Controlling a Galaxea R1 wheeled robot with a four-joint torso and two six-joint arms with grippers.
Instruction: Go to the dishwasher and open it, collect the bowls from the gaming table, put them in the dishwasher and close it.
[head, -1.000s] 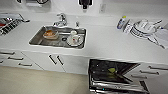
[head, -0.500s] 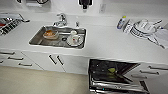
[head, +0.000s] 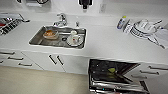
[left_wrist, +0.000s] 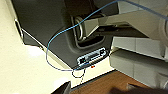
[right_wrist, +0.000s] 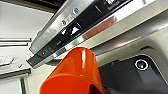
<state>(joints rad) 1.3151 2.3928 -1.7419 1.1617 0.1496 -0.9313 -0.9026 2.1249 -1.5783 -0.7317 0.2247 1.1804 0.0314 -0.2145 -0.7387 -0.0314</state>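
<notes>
Two bowls can be made out: a pale yellow-green bowl (head: 111, 70) sits inside the open dishwasher (head: 112, 75), on its dark rack, and an orange-red bowl (right_wrist: 75, 72) looms large in the right wrist view, close under the dishwasher's steel control edge (right_wrist: 82, 27) with its small green light. That orange-red bowl seems to be carried at the right hand, but the fingers themselves are hidden behind it, so whether the right hand pinches it cannot be told for certain. In the head view the dishwasher stands below the white counter (head: 112, 42), to the right of the white cabinet doors (head: 55, 61), with its door dropped forward and the steel front edge toward the camera. Set into the counter is a steel sink (head: 58, 37) holding a brownish dish (head: 50, 33) and a white cup on a plate (head: 74, 38), with a tap (head: 61, 20) behind it. Farther right on the counter stand a small bottle (head: 121, 22) and a heap of white crockery (head: 145, 27); at the far left lies a rack of cutlery (head: 8, 23). The left wrist view shows the robot's dark base over a pale floor (left_wrist: 22, 72), a blue cable (left_wrist: 57, 42) looping across it, and a strip of brown wood floor (left_wrist: 100, 85); the left hand's fingers are not clear there, so its state cannot be told.
</notes>
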